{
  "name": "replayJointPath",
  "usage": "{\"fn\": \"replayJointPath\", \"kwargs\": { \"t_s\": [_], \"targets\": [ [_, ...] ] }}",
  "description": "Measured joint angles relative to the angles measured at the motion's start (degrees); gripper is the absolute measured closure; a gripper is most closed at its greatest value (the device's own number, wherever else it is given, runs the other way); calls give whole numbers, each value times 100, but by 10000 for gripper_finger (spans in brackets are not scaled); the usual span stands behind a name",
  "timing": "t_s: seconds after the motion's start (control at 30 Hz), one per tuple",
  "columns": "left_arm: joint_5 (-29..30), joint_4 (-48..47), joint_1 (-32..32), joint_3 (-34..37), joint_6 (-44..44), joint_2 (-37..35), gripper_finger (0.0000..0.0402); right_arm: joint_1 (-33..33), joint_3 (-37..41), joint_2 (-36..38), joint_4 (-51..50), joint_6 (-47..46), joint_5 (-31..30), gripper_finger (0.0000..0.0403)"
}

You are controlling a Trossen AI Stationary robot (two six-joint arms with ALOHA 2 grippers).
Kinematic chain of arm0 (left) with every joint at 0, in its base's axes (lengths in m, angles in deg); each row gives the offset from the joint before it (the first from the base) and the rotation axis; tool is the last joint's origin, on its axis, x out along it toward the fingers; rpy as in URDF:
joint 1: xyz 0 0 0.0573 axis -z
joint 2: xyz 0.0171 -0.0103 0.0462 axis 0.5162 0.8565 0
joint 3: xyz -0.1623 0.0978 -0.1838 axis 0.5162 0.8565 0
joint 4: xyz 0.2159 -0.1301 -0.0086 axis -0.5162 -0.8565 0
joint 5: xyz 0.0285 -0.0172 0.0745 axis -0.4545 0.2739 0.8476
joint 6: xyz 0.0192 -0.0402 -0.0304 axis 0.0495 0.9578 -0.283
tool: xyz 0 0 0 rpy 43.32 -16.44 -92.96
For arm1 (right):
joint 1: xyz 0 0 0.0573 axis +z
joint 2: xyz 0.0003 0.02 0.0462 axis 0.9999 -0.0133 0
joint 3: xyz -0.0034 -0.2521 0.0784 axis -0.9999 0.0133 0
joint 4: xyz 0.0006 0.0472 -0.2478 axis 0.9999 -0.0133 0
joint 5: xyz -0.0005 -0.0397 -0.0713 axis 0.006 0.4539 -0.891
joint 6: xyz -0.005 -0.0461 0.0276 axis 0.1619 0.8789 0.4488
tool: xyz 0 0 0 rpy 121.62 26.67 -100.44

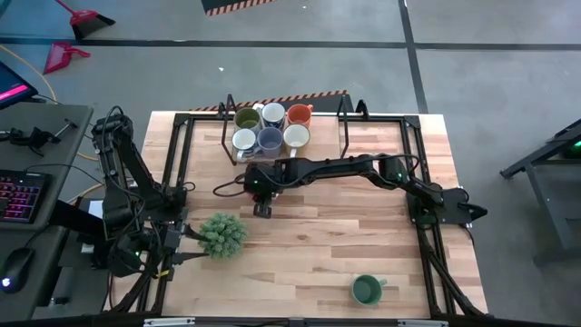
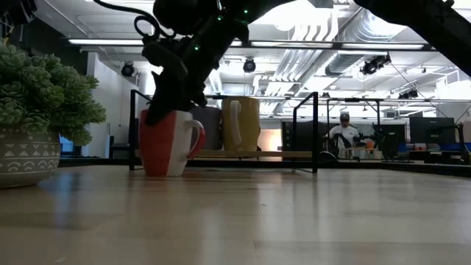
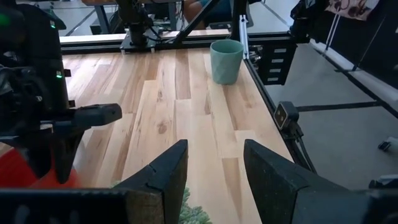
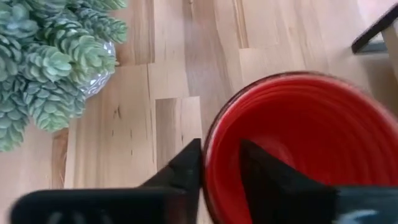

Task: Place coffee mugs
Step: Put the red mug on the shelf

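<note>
A red mug stands upright on its base on the table's middle, also seen in the low view as the red mug. My right gripper reaches down from the table's right side, open, its fingers astride the mug's rim; from above the right gripper hides the mug. A green mug stands on its base near the front right. Several more mugs sit in the black rack at the far edge. My left gripper waits open at the table's left, beside the plant. My right gripper comes at the red mug slanting down from above, one finger outside the rim and one inside the cup. A strip of red wall shows between the inner finger and the rim. I cannot tell whether the outer finger touches. The mug rests on the table.
A bushy green plant in a patterned pot stands left of the red mug, close to my left gripper. Black frame rails run along the table's left and right edges. Bare wood lies between the plant and the green mug.
</note>
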Motion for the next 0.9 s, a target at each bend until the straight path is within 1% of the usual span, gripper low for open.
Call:
{"fn": "replayJointPath", "kwargs": {
  "t_s": [0.13,0.17,0.3,0.43,0.53,0.57,0.6,0.67,0.73,0.83,0.9],
  "targets": [
    [-1,1,0,0,-6,0,257,0,0,3,-60,-259,-108,386],
    [-1,1,0,0,-7,0,257,1,0,11,-73,-301,-153,392],
    [-4,0,0,0,-6,0,257,72,-59,28,-189,-433,-193,397],
    [-8,-3,0,0,-22,0,257,232,-728,15,-1089,-413,-317,400],
    [-9,-3,0,0,-118,0,257,390,-1532,15,-1731,-230,-713,401],
    [-10,-3,0,0,-153,0,257,441,-1600,79,-1775,-201,-891,401],
    [-9,-10,0,0,-157,0,257,466,-1437,285,-1587,-233,-1044,401],
    [-8,-9,0,0,-153,1,257,485,-1211,593,-1611,-472,-1174,402],
    [-10,6,0,0,-161,2,257,505,-1182,851,-2017,-696,-1492,402],
    [-7,8,0,0,-238,2,257,602,-1301,1119,-2562,-897,-2225,402],
    [-8,19,0,0,-258,2,257,631,-1385,1298,-2927,-1111,-2549,402]
  ]
}}
